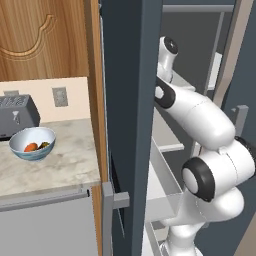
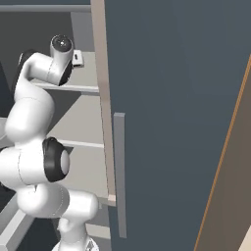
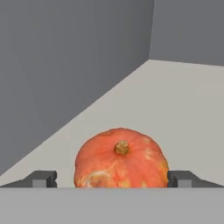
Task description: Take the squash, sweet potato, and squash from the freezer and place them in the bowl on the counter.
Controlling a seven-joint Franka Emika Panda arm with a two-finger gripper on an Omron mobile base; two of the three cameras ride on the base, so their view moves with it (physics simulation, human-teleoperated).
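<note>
Your gripper point(image 3: 112, 178) is spread wide, one fingertip point(image 3: 43, 179) on each side of the orange squash point(image 3: 120, 158), which sits on a pale shelf point(image 3: 183, 105) inside the freezer point(image 1: 131, 100). Out on the counter point(image 1: 60, 165), beside the toaster point(image 1: 16, 115), the bowl point(image 1: 32, 143) already has vegetables in it.
</note>
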